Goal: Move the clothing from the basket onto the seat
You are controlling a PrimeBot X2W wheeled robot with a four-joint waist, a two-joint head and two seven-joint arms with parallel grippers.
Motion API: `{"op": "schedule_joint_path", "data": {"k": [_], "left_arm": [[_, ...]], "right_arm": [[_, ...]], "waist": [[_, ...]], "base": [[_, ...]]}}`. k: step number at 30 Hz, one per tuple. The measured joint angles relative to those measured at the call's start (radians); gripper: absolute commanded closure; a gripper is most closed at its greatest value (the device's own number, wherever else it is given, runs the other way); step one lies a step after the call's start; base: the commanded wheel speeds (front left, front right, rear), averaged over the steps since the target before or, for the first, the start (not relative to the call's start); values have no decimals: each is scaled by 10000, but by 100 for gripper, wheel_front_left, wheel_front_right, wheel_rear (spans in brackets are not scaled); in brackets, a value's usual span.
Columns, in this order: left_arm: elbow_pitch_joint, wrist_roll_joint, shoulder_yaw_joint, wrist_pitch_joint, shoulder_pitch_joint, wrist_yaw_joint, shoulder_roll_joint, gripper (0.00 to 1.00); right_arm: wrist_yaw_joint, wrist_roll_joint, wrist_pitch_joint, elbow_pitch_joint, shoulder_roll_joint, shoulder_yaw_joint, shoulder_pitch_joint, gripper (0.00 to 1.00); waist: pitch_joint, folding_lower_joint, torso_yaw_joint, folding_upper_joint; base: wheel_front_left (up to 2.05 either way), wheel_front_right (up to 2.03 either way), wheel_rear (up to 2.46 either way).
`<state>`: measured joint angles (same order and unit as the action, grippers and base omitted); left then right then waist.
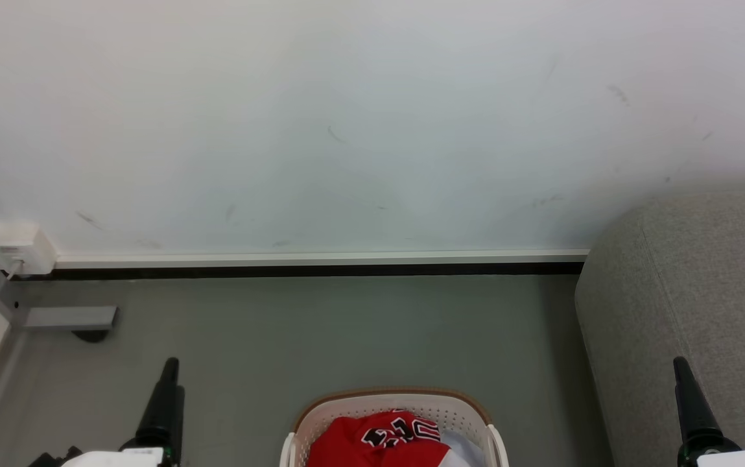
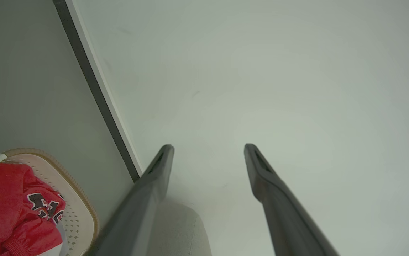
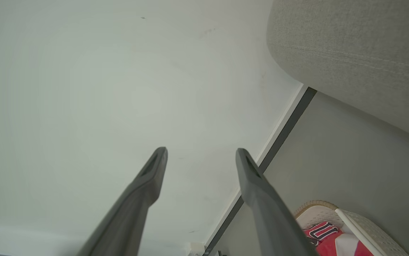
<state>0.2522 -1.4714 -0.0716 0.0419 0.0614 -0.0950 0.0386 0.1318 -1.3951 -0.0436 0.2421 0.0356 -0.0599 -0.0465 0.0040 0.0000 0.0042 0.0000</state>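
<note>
Gripping: nothing; the jaws of my left gripper [image 2: 208, 146] and my right gripper [image 3: 200, 151] both stand wide apart and empty.
Grippers' place: lower left and lower right corners of the head view, fingers pointing up the frame.
Basket: white perforated laundry basket [image 1: 404, 407] with a brown rim, bottom centre, on the grey floor [image 1: 346, 324].
Clothing: red jersey [image 1: 372, 441] with black-and-white lettering, heaped inside the laundry basket, with a pale cloth [image 1: 466, 449] at its right.
Seat: grey sofa [image 1: 690, 292] at the right edge, apart from the laundry basket.
</note>
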Motion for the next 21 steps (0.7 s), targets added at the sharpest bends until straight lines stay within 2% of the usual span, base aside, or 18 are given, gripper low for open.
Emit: {"op": "schedule_joint_path", "data": {"k": [21], "left_arm": [[-489, 4134, 690, -800, -192, 853, 8, 0]], "right_arm": [[0, 4727, 821, -405, 242, 702, 182, 0]], "waist": [[-2, 0, 73, 0]], "base": [[0, 0, 0]]}}
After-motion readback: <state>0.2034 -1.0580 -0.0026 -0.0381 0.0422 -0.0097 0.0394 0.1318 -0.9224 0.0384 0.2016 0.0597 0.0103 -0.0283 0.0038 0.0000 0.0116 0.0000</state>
